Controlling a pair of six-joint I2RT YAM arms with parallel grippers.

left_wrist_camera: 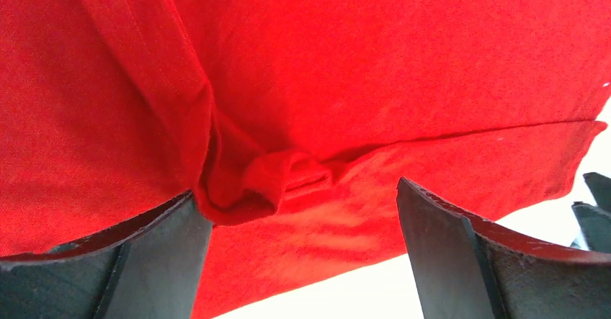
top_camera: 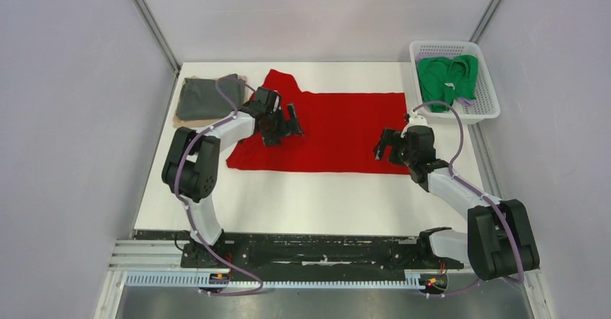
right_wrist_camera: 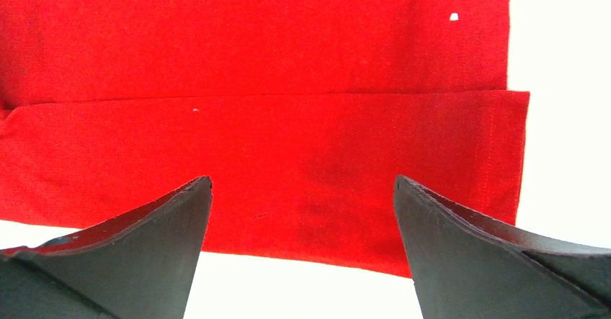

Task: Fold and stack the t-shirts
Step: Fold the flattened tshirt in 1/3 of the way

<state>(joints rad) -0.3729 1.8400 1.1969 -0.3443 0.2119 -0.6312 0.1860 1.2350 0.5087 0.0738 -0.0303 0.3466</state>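
A bright red t-shirt (top_camera: 339, 128) lies spread flat in the middle of the table, its near long side folded over. My left gripper (top_camera: 288, 123) hangs open over its left part, where a bunched fold (left_wrist_camera: 274, 182) shows between the fingers. My right gripper (top_camera: 383, 145) hangs open over the shirt's near right corner (right_wrist_camera: 461, 189), holding nothing. A folded dark grey t-shirt (top_camera: 209, 97) lies on a tan one (top_camera: 189, 122) at the far left. A green t-shirt (top_camera: 448, 78) lies crumpled in the basket.
A white plastic lattice basket (top_camera: 484, 110) stands at the far right corner of the white table (top_camera: 302, 196). Grey walls enclose the table on three sides. The black arm rail (top_camera: 324, 250) runs along the near edge.
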